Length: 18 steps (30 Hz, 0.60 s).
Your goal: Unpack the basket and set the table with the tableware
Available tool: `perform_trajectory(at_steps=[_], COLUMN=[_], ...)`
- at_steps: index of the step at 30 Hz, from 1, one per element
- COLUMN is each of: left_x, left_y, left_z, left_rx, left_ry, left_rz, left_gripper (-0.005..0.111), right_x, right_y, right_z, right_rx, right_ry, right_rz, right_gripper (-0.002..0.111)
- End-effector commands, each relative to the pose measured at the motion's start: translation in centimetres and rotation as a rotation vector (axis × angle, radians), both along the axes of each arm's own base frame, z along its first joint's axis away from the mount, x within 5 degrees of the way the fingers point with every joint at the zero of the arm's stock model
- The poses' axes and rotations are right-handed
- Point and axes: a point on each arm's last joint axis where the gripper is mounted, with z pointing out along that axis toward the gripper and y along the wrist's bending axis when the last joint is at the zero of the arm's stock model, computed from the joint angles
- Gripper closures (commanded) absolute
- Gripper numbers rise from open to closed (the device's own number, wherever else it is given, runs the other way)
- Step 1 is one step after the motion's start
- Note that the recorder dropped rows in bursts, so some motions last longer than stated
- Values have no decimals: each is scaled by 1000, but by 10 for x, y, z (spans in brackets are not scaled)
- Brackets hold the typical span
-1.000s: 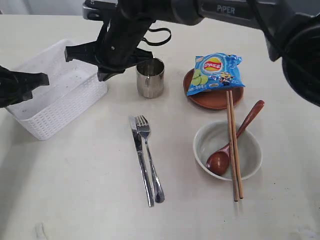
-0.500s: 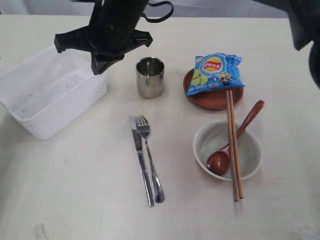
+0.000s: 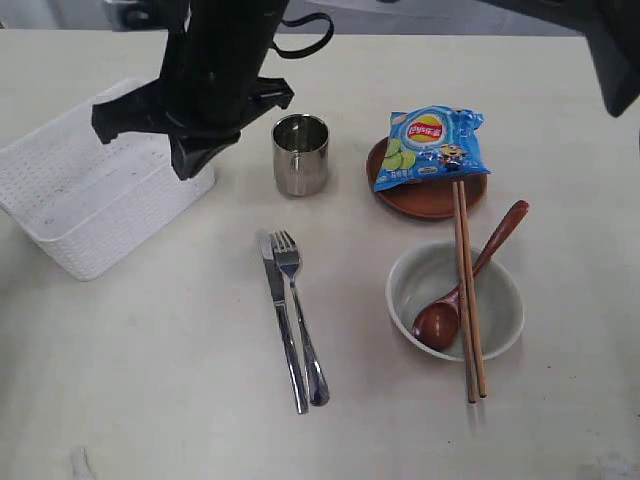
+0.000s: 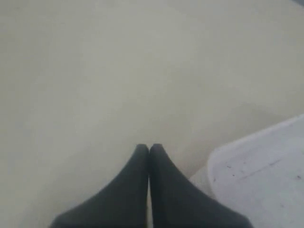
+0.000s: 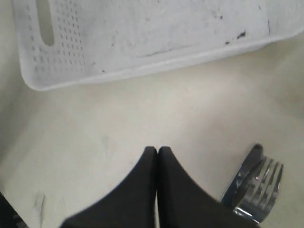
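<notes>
1. The right gripper (image 5: 157, 151) is pressed closed tip to tip and has hold of nothing. It hangs over bare counter (image 5: 118, 118), just beside the long wall of the white lattice basket (image 5: 61, 42). The left gripper (image 4: 149, 147) is also closed and empty, just off a basket corner.
2. The right arm (image 3: 215, 70) crosses above the basket's far right end. A low or sideways sweep could catch the rim and shove this light basket, which looks empty.
3. The fork (image 3: 295, 300) and knife (image 3: 280, 320) lie side by side near the basket. The fork's tines are close to the right gripper, so a blind descent could knock them askew.
4. The steel cup (image 3: 300, 155) stands upright near the basket's corner, close to the arm. It is tall enough that a brush could tip it.
5. Well apart from the basket, a blue chip bag (image 3: 432, 148) covers most of the brown plate (image 3: 425, 205). The pale bowl (image 3: 505, 310) holds the wooden spoon (image 3: 440, 322). The chopsticks (image 3: 465, 250) lie across the bowl's rim and could roll if jolted.
</notes>
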Motion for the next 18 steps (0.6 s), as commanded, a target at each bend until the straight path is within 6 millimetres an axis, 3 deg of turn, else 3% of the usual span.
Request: perform_trajectory(at_steps=[1, 7, 18], left_x=[1, 13, 18], left_y=[2, -2, -12], left_z=[-12, -18, -32], left_rx=[-47, -81, -141], left_ry=[43, 106, 257], left_rz=[56, 14, -108], left_gripper=[107, 107, 107], right_x=[-3, -6, -5], right_y=[-8, -13, -12], right_z=[-18, -38, -39], right_rx=[-52, -77, -55], right_ry=[6, 19, 5], right_rz=[10, 3, -8], right_gripper=[109, 109, 109])
